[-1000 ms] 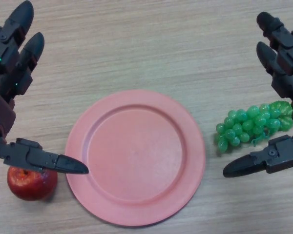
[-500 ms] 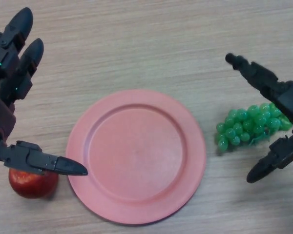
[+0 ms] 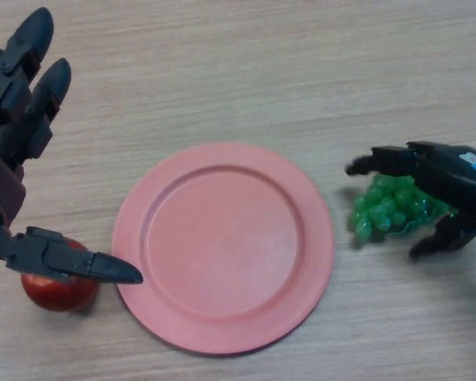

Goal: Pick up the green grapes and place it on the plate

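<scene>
Right hand (image 3: 440,178) over grapes (image 3: 385,208) – fingers curled across top of bunch, thumb (image 3: 438,241) down at near side, grasping it. Grapes on worktop (image 3: 238,71), just right of plate (image 3: 223,247), not touching rim; right part of bunch hidden under hand. Plate pink, bare, centre of view. Left hand (image 3: 12,151) at left edge – fingers straight, released, thumb pointing toward plate. Apple (image 3: 59,287) partly under that thumb, just left of plate.
</scene>
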Tool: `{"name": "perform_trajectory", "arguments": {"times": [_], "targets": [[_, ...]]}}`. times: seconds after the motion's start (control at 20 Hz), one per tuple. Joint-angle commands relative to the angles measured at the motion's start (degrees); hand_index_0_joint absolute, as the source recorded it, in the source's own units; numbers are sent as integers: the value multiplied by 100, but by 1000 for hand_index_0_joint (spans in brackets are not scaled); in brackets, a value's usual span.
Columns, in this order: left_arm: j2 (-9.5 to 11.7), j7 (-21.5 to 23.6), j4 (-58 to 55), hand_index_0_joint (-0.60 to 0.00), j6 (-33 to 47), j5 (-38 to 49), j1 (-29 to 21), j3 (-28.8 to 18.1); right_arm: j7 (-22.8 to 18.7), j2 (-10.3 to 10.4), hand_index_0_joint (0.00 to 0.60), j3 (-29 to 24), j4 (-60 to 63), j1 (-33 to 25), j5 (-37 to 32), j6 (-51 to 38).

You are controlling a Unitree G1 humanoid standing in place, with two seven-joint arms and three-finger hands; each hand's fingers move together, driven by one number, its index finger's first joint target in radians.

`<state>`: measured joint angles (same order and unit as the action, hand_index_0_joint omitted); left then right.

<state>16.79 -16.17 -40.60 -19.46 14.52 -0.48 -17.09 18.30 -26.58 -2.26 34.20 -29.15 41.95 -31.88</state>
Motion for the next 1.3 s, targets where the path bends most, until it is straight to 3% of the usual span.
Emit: {"name": "perform_trajectory", "arguments": {"times": [0.05, 0.25, 0.45, 0.65, 0.75, 0.9, 1.05, 1.1, 1.15, 1.25, 1.3], "targets": [[241, 97, -243, 0, 784, 77, -133, -464, -277, -58, 600, -336, -512, -307, -859, 101], [173, 85, -259, 0, 878, 44, -40, -428, -593, 32, 600, -258, -685, -287, -1025, 383], [156, 50, -241, 0, 951, 53, 8, -483, -93, 114, 600, -344, -2153, -72, -1376, 1318], [152, 97, -292, 0, 872, 74, 11, -541, 470, 380, 600, -65, -3777, -245, -1366, 2398], [138, 165, -270, 0, 865, 78, 5, -543, 821, 604, 600, 301, -4321, -443, -992, 2663], [149, 152, -205, 0, 861, 144, 38, -605, 1038, 1343, 600, 871, -4943, -829, -285, 3347], [157, 125, -158, 0, 851, 228, 76, -710, 1050, 1532, 600, 1663, -5449, -859, -175, 4263], [154, 113, -125, 0, 882, 264, 92, -759, 934, 1555, 600, 2232, -5888, -839, -584, 5394], [155, 108, -108, 0, 891, 282, 98, -777, 838, 1560, 600, 2439, -6036, -872, -715, 5805], [159, 103, -87, 0, 908, 296, 102, -799, 752, 1564, 401, 2642, -6155, -911, -783, 6110], [161, 101, -69, 0, 929, 298, 108, -816, 702, 1565, 251, 2774, -6204, -936, -773, 6208]]}}
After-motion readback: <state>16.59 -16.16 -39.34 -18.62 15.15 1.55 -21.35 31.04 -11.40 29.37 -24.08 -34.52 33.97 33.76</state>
